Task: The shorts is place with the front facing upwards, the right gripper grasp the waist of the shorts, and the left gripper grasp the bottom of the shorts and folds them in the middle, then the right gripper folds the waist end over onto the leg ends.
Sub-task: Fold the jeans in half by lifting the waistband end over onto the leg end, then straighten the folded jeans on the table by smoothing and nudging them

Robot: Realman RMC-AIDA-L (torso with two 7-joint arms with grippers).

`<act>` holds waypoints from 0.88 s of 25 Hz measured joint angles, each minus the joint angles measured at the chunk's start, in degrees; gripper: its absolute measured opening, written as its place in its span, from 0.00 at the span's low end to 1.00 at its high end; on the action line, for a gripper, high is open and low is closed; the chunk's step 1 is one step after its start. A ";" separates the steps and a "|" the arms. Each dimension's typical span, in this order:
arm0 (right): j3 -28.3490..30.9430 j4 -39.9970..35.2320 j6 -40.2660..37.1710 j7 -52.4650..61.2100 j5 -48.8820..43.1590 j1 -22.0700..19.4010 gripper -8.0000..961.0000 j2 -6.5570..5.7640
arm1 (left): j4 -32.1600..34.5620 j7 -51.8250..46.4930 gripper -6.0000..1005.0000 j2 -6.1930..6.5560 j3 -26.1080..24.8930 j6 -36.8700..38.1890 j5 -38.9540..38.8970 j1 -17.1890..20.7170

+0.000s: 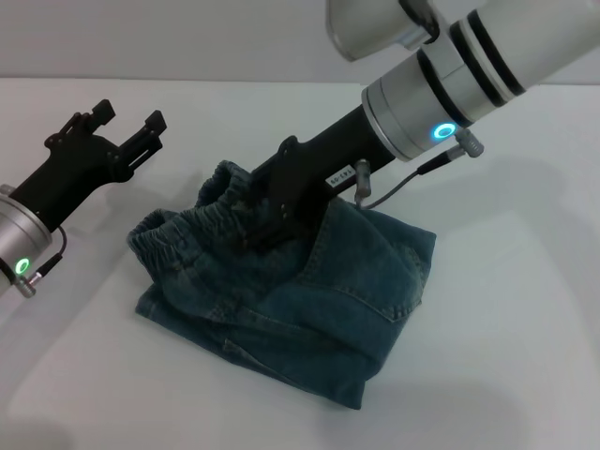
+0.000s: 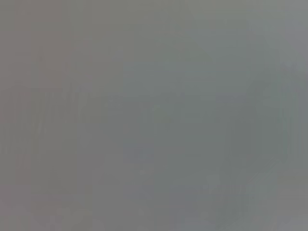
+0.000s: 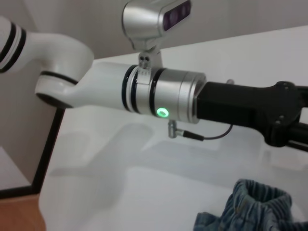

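The blue-green denim shorts (image 1: 337,291) lie folded in a bundle on the white table (image 1: 525,328). Their gathered waist (image 1: 187,230) is bunched up at the bundle's left side and also shows in the right wrist view (image 3: 260,197). My right gripper (image 1: 265,225) comes down from the upper right and is open over the waist. My left gripper (image 1: 127,124) hovers open and holding nothing, left of the shorts and apart from them. The bottom of the shorts and the leg ends are hidden in the folds.
The right wrist view shows the left arm's silver wrist with its green ring light (image 3: 162,112) above the table, and a strip of wooden floor (image 3: 19,211) beyond the table edge. The left wrist view shows only plain grey.
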 joint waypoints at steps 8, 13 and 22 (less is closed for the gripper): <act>-4.82 0.71 2.14 -0.04 0.12 -0.94 0.55 0.23 | -0.50 -0.01 0.82 0.00 -0.09 0.01 -0.49 0.28; -6.64 0.75 12.38 -0.50 2.67 -5.15 0.55 0.51 | -1.76 -0.67 0.82 0.14 0.38 2.21 -0.32 0.10; -4.91 -0.31 31.95 -23.74 30.83 -20.56 0.55 0.06 | -3.19 -0.85 0.82 0.15 0.76 7.67 -0.11 0.38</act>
